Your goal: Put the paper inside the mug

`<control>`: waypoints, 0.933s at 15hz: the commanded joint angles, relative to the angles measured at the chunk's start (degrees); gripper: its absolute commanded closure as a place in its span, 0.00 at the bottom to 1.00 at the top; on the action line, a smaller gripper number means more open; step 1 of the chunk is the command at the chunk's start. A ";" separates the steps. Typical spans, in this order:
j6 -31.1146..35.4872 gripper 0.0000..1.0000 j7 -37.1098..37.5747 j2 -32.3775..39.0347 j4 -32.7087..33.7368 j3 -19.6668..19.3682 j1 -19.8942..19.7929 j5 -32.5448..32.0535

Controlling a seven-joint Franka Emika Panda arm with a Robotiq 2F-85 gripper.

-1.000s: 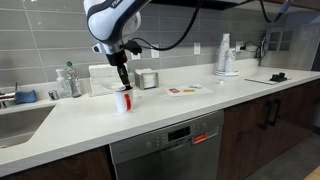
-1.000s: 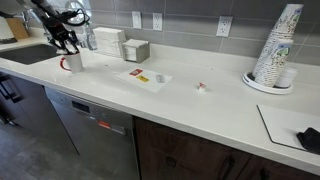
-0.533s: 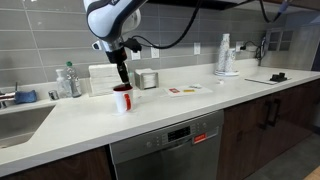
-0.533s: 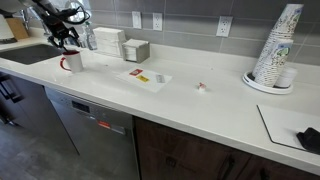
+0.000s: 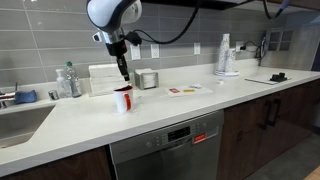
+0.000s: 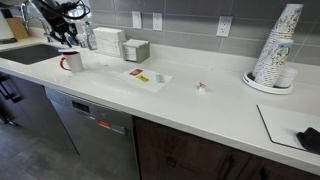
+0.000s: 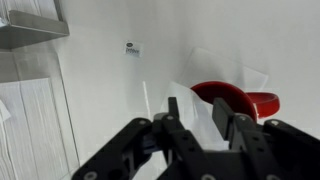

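The white mug [image 5: 123, 100] with a red inside stands on the white counter, and shows in both exterior views [image 6: 72, 62]. My gripper [image 5: 124, 74] hangs a little above it, also seen in an exterior view [image 6: 66, 42]. In the wrist view the gripper [image 7: 198, 112] has its fingers apart. The white paper [image 7: 185, 90] shows between and beyond them, reaching to the mug [image 7: 240, 100] below. I cannot tell whether the fingers still touch the paper. The paper shows over the mug's rim in the exterior views.
A shiny metal canister [image 5: 148, 79] and a white dispenser box [image 5: 102, 79] stand behind the mug. Flat red-and-white cards [image 6: 147, 77] lie mid-counter. Stacked white cups [image 6: 277, 45] stand at the far end. A sink [image 5: 15, 120] and bottles [image 5: 70, 80] are beside the mug.
My gripper has risen from the mug's rim to a little above it. The mug has not moved.
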 commanded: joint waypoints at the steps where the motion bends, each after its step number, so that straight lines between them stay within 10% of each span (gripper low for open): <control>1: -1.02 0.90 -2.07 -0.67 0.67 1.61 -1.68 4.59; 14: 9.99 1.00 4.07 2.40 -0.25 1.48 -0.95 7.76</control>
